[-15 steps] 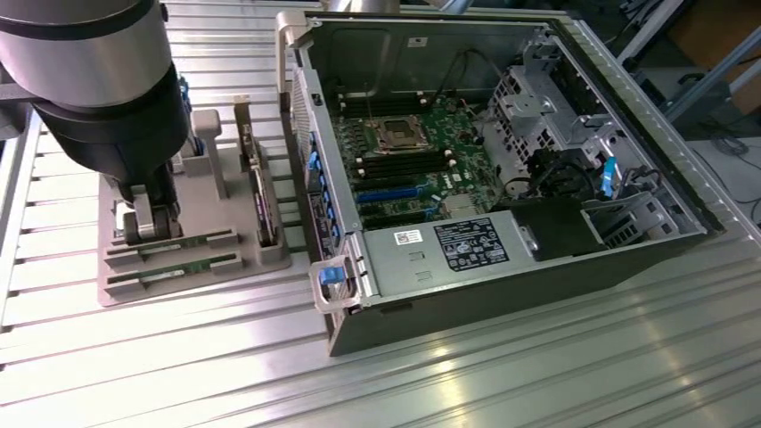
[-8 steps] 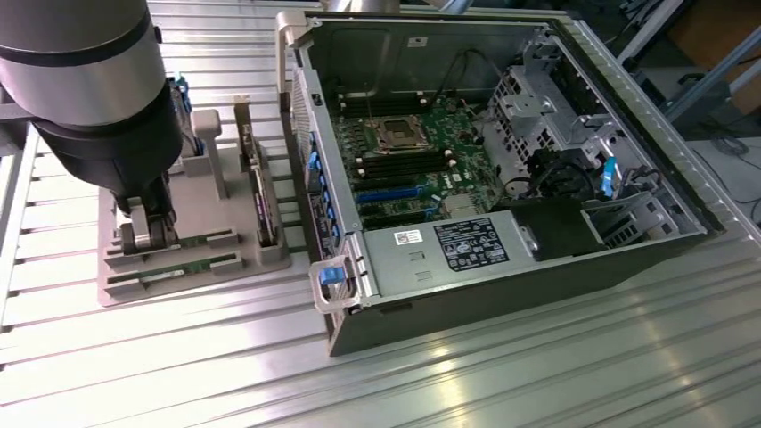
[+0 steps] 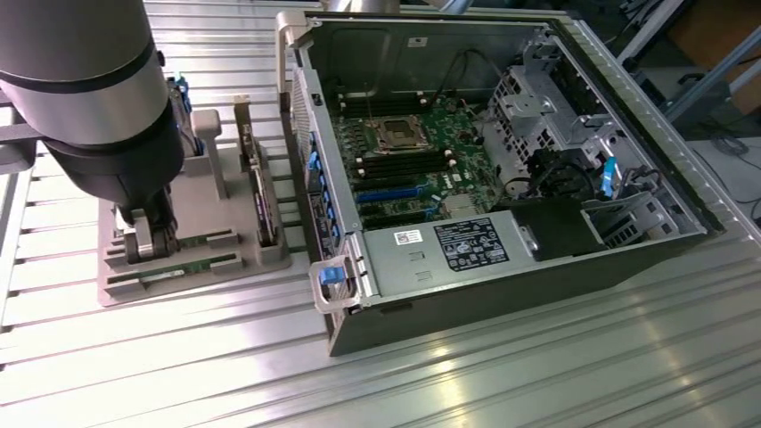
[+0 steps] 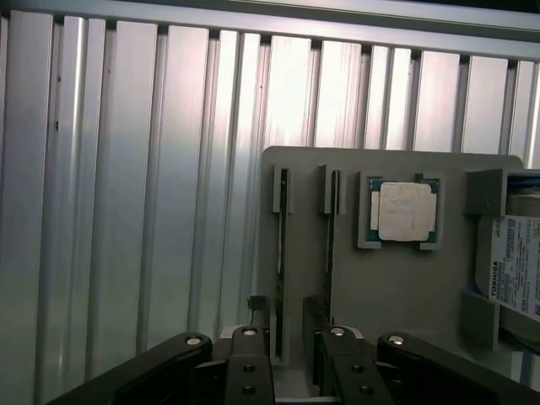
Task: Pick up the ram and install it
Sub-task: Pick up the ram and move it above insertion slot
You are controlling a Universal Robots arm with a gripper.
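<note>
Two rams stand on edge in parallel slots of a grey holder (image 4: 380, 295). In the wrist view one ram (image 4: 281, 253) runs down into the gap between my fingers, and the second ram (image 4: 331, 245) runs toward the fingertip beside it. My gripper (image 4: 294, 364) is open, low over the holder, with a finger on each side of the first ram's near end. In the exterior view the gripper (image 3: 149, 239) reaches down onto the holder (image 3: 119, 290) at the left, where green ram edges (image 3: 196, 242) show beside it.
A silver processor chip (image 4: 406, 211) sits in a holder pocket, with a labelled hard drive (image 4: 516, 266) beside it. An expansion card (image 3: 262, 192) stands upright on the holder. The open computer case (image 3: 500, 267) with its motherboard (image 3: 405, 160) lies to the exterior view's right on the ribbed metal table (image 3: 535, 383).
</note>
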